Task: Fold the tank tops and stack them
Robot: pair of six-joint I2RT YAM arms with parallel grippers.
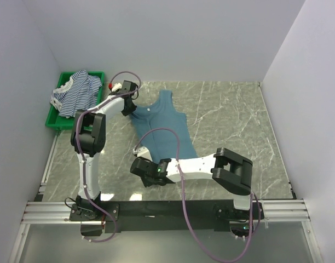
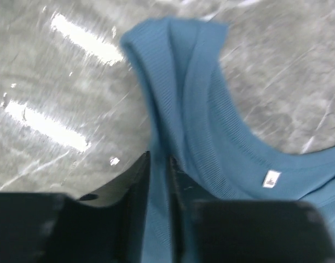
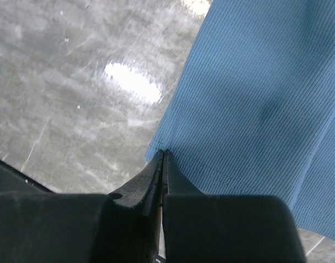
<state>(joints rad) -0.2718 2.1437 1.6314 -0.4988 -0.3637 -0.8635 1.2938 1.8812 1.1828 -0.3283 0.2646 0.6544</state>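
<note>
Tabletop: grey marble, white walls | left pincer seemingly grasping teal top strap | right pincer clenching hem

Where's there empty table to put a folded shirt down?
The biggest bare patch is the marble table right of the teal tank top, up to the right wall. A smaller one lies between the left arm and that top. It's crowded by the green bin and where the right arm crosses in front.

teal tank top: fine-ribbed knit cloth, matt
desk: grey marbled surface, smooth, glossy glare
bin: green plastic
striped tank top: soft cloth
</note>
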